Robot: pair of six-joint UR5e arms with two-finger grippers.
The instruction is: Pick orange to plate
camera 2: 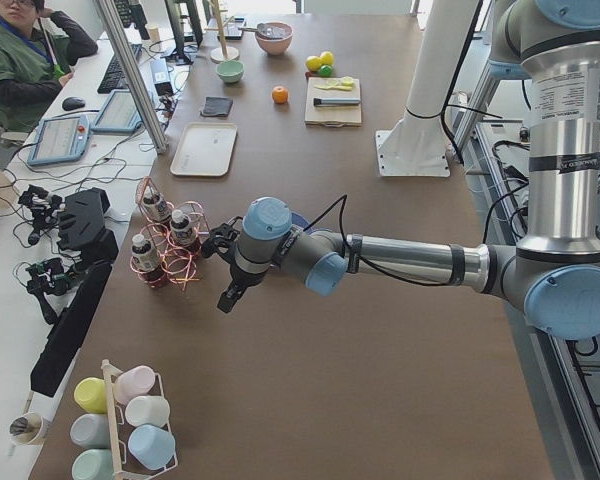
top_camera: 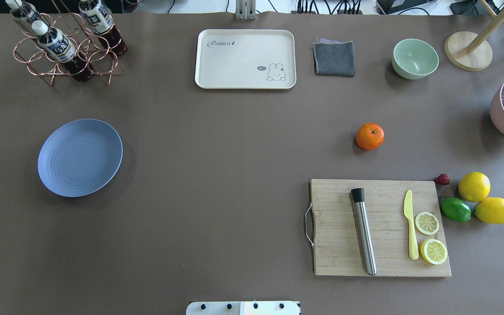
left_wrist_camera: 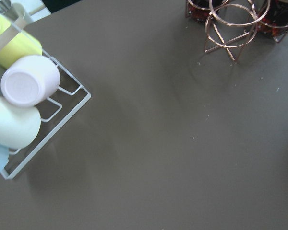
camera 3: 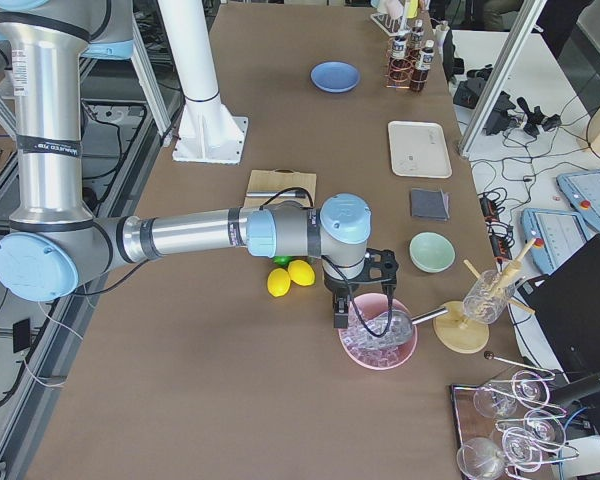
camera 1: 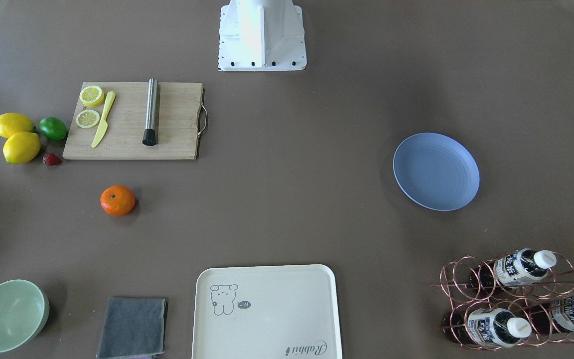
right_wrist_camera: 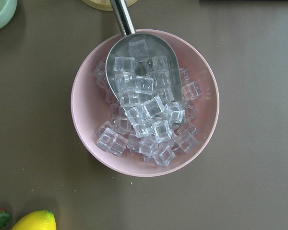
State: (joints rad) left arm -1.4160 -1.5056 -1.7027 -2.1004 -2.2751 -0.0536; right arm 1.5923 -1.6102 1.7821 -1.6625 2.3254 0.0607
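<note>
Surface: brown matte table (top_camera: 234, 183), evenly lit. The white robot base (camera 1: 262, 37) stands at the middle of the robot's edge. Along the far side of the room are desks with tablets, and an operator (camera 2: 15, 55) in green sits there.

Orange (top_camera: 369, 136): on bare table in the robot's right half, between the board (top_camera: 335, 253) and the green bowl (top_camera: 414, 58), touching neither.
Plate (top_camera: 80, 157): in the left half, well apart from the orange.

The board carries a steel rod (top_camera: 363, 232), a yellow knife (top_camera: 410, 229) and two lemon halves (top_camera: 427, 223). Just beside its right end lie two lemons (top_camera: 474, 186), a lime (top_camera: 456, 209) and a strawberry (top_camera: 442, 179). Along the far edge are the tray (top_camera: 245, 59), a grey cloth (top_camera: 334, 58) and the bottle rack (top_camera: 66, 57).

Left gripper (camera 2: 226, 303): seen from the side view only, above bare table near the bottle rack. Its wrist camera shows bare table with a cup rack (left_wrist_camera: 24, 91) at the corner and no fingers. They are spread wide.

Right gripper (camera 3: 342, 318): seen from the side view only, above the pink bowl (right_wrist_camera: 81, 110) of ice, which has a scoop (right_wrist_camera: 139, 52) in it. It is well apart from the orange. Fingers are spread wide.
</note>
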